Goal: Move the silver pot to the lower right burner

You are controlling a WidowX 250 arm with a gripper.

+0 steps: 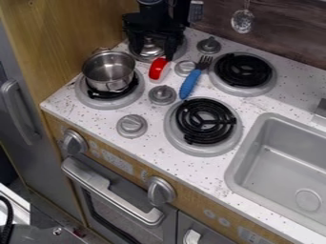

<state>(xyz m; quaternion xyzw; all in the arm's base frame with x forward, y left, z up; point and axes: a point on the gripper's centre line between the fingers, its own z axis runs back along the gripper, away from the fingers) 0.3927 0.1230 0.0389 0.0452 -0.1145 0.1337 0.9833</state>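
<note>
My gripper (154,51) hangs over the back left burner at the top of the view, behind and to the right of the pot and apart from it. It is open, its two black fingers spread to either side of a silver knob-like piece. The silver pot (109,70) stands upright on the front left burner (130,91), covering much of its black coil. The lower right burner (205,122), a black coil in a round grey plate, has nothing on it.
A blue-handled fork (189,85) and a red object (158,68) lie between the left and right burners. Silver knobs (162,95) rise from the speckled counter. The back right burner (243,70) and grey sink (280,162) are to the right.
</note>
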